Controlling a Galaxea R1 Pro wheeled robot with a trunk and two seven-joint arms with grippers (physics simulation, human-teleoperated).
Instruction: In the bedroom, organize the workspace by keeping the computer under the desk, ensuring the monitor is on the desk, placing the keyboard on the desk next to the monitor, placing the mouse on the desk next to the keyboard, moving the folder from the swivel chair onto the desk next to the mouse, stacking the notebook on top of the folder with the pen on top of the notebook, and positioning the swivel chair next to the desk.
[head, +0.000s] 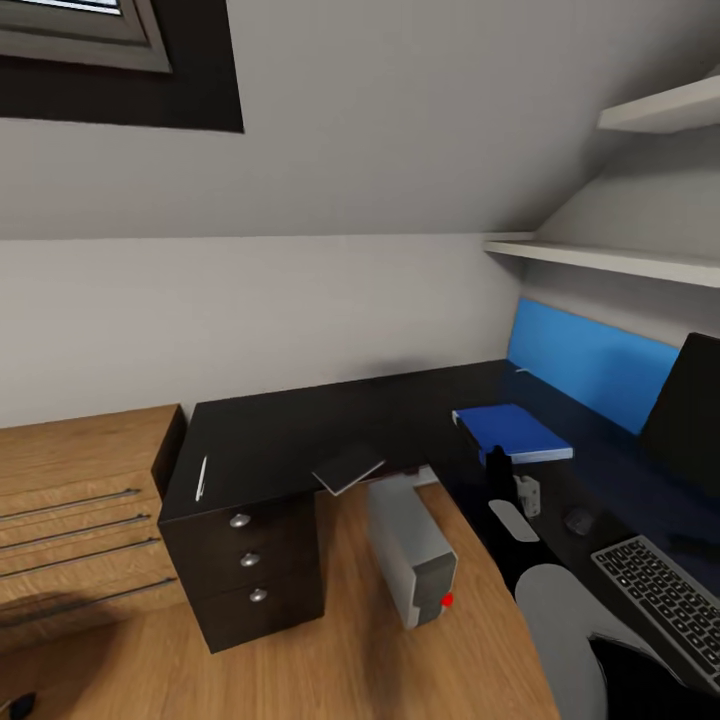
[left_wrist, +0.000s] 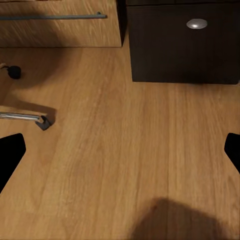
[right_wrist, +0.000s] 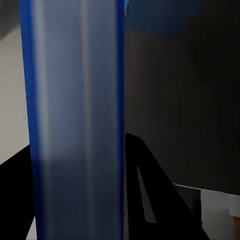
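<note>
The desk (head: 300, 430) has a smooth black top with a faint sheen, and its drawer fronts are matt black with small polished metal knobs (head: 240, 520). At nine o'clock in the head view, the low cabinet (head: 80, 470) is light wood with visible grain and thin brushed-metal bar handles. The floor (left_wrist: 120, 150) is matt wood plank, warm and streaked. The folder (head: 512, 432) looks like glossy blue plastic. The computer (head: 410, 550) has a smooth, light-grey, plastic-looking case. The back panel (head: 590, 365) is flat matt blue. The keyboard (head: 665, 595) has matt black keys.
</note>
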